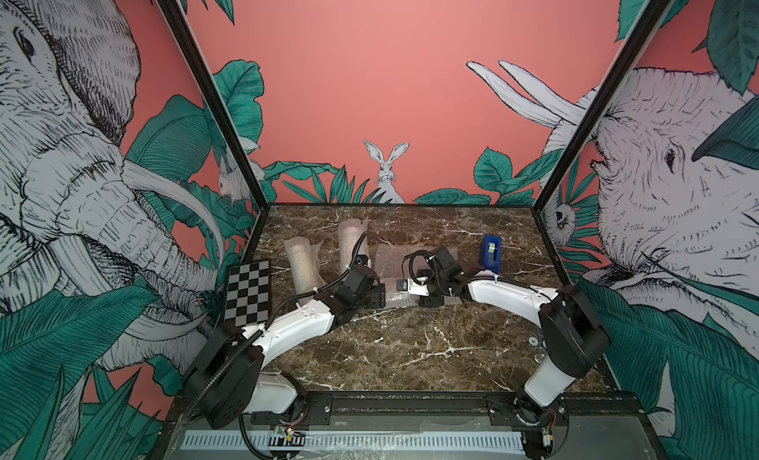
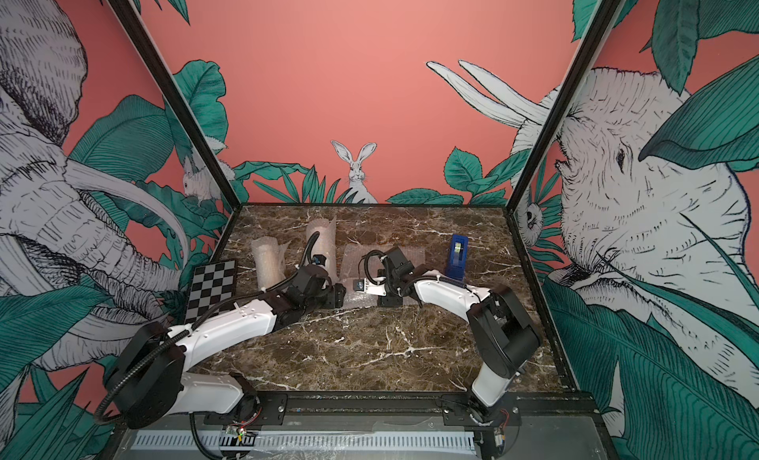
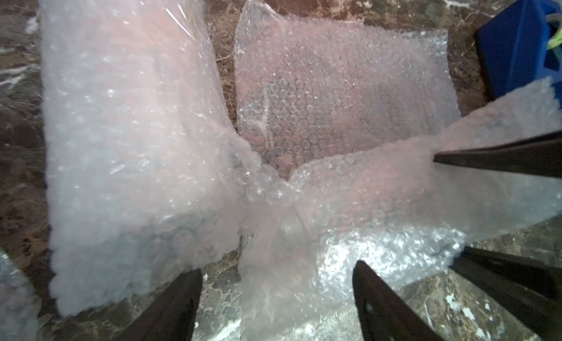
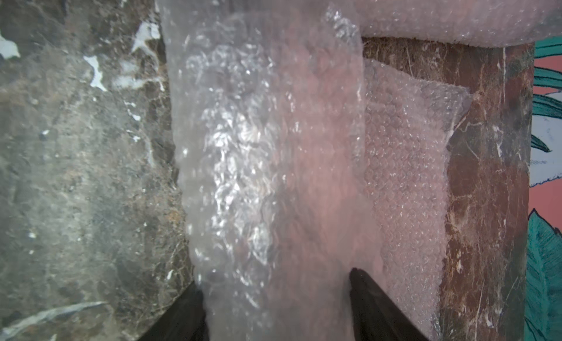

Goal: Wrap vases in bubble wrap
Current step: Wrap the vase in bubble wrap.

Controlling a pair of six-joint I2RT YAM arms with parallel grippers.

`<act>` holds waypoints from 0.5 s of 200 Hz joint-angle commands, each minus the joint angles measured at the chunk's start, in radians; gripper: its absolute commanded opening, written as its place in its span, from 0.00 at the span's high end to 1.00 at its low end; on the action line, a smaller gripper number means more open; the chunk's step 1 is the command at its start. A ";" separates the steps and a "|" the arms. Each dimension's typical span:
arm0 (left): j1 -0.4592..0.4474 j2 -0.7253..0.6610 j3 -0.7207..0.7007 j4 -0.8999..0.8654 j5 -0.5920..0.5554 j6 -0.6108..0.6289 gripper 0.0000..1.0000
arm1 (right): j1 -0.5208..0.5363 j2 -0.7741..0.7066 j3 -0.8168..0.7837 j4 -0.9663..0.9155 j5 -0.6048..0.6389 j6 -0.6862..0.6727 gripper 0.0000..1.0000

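A roll of cloudy, pink-tinted bubble wrap, its bubbles glinting, lies midway on the table against a flat sheet. The right gripper clasps its sides. The left gripper has its jaws apart at the crumpled end, one finger clear. Its contents cannot be told. A short bundle and a taller bundle sit back left
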 commanded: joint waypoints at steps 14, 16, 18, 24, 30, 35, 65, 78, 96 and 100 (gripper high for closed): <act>0.008 -0.029 -0.020 -0.017 -0.039 -0.012 0.20 | 0.048 -0.027 -0.080 -0.086 0.067 0.135 0.33; 0.008 -0.029 -0.020 -0.018 -0.039 -0.012 0.20 | 0.050 -0.027 -0.082 -0.086 0.073 0.140 0.32; 0.008 -0.029 -0.020 -0.017 -0.038 -0.012 0.20 | 0.052 -0.027 -0.083 -0.086 0.079 0.143 0.31; 0.008 -0.029 -0.019 -0.015 -0.038 -0.011 0.20 | 0.056 -0.025 -0.089 -0.085 0.096 0.150 0.29; 0.008 -0.028 -0.018 -0.014 -0.036 -0.011 0.20 | 0.056 -0.019 -0.094 -0.080 0.115 0.152 0.27; 0.008 -0.028 -0.018 -0.013 -0.037 -0.010 0.20 | 0.057 -0.014 -0.099 -0.073 0.130 0.157 0.25; 0.009 -0.027 -0.013 -0.014 -0.034 -0.009 0.20 | 0.046 0.036 -0.046 -0.138 0.161 0.161 0.20; 0.009 -0.034 -0.016 -0.014 -0.038 -0.009 0.20 | 0.035 0.064 -0.013 -0.179 0.134 0.155 0.20; 0.009 -0.044 -0.025 -0.015 -0.046 -0.009 0.20 | 0.023 0.103 0.015 -0.210 0.092 0.139 0.20; 0.009 -0.046 -0.026 -0.016 -0.047 -0.009 0.20 | 0.022 0.111 0.019 -0.219 0.088 0.135 0.20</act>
